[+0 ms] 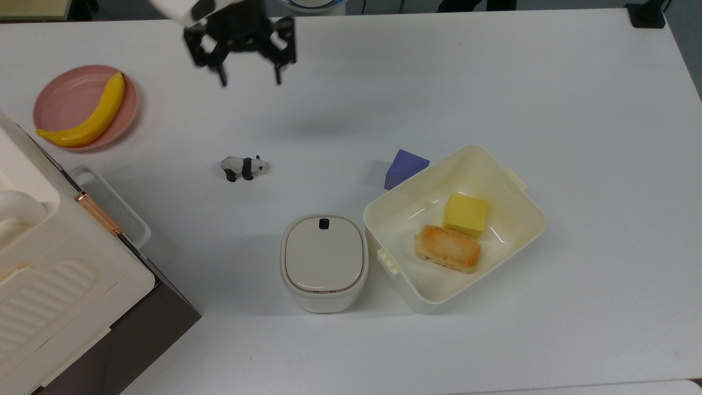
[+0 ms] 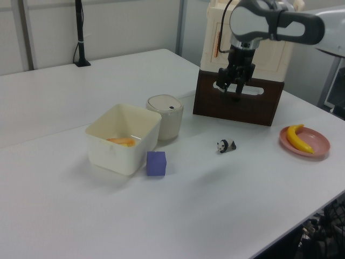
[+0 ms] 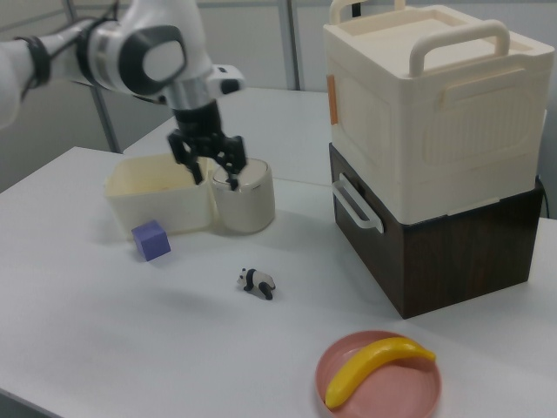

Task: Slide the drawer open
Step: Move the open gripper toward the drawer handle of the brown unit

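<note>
The drawer is the dark brown box at the top view's lower left, with its white loop handle sticking out toward the table. Its front panel sits flush with the box in the right view. The dark front and white handle also face the table in the left view. My gripper hangs open above the table near the top view's upper edge, well apart from the handle, with nothing between its fingers. It shows open too in the right view and in the left view.
A cream appliance sits on top of the drawer box. A pink plate holds a banana. A toy panda, a round lidded container, a purple cube and a cream lunch box with food stand mid-table.
</note>
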